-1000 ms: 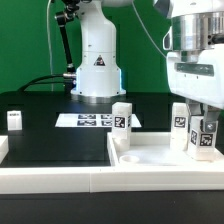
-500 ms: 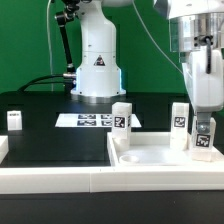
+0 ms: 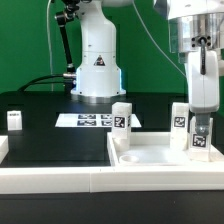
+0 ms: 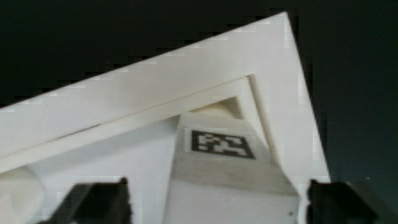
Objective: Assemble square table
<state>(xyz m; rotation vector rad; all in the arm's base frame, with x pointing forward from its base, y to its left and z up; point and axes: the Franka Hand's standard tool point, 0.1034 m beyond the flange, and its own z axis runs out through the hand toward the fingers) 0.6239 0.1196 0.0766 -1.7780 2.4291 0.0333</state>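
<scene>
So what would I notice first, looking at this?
Most likely the gripper at the exterior view's right, hanging over a small white tagged leg with its jaws apart on either side of it. That leg stands at a corner of the square table top, the white rimmed tray at the front. The white robot base looms at the back middle.

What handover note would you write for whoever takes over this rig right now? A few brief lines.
Tool: open, astride a leg standing upright on the table top, by a corner.
Second leg and third leg stand by its far rim; fourth leg apart, exterior view's left.
Done: three legs placed. Left: the fourth leg; fastening cannot be judged.
</scene>
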